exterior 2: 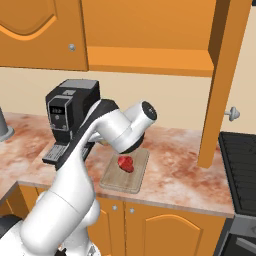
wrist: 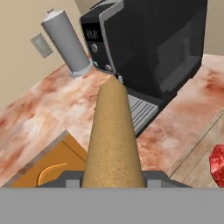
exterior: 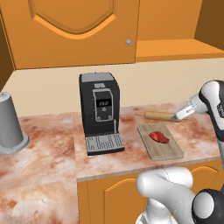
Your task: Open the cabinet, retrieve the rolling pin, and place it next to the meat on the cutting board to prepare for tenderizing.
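1. Rolling pin (wrist: 113, 135) lies closest to the hand camera, a tan cylinder running from 6 o'clock up toward 12, its far end pointing at the black coffee machine (wrist: 153, 43).
2. From the left base camera the rolling pin (exterior: 160, 116) sits low over the tabletop (exterior: 48, 153), just beyond the cutting board (exterior: 166, 149) at its 12 o'clock edge.
3. Meat (exterior: 159, 137) rests on the cutting board, just below the pin.
4. Coffee machine (exterior: 99, 111) stands at 9 o'clock of the board; a grey canister (exterior: 9, 124) stands well apart at the far left.
5. Above, the cabinet (exterior 2: 217, 80) door hangs open.
6. Hand (exterior: 183, 113) is clenched around the pin's right end.
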